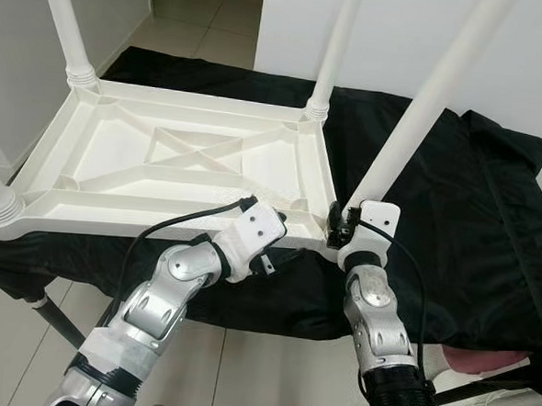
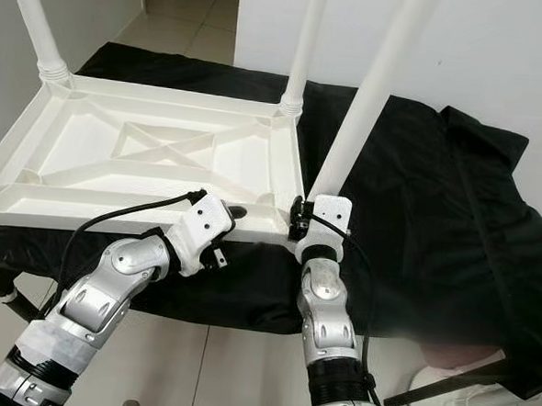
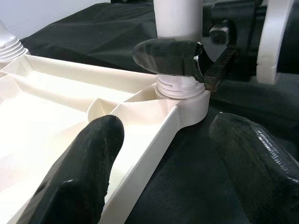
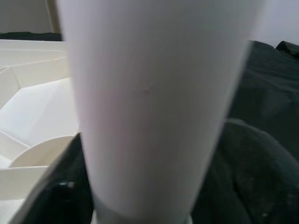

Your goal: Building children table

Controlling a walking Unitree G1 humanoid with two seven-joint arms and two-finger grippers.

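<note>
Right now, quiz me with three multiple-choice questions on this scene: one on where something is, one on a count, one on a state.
1. Where does the upturned white tabletop lie?
A on a black cloth
B on bare floor tiles
C on a sofa

2. How many white legs stand in its corners?
A two
B three
C four

3. What is the right pincer doing?
A hanging idle
B gripping the near right leg at its base
C pulling the cloth

Answers:
1 A, the black cloth spreads beneath it.
2 C, one rises at each corner.
3 B, its fingers close around that leg.
</note>
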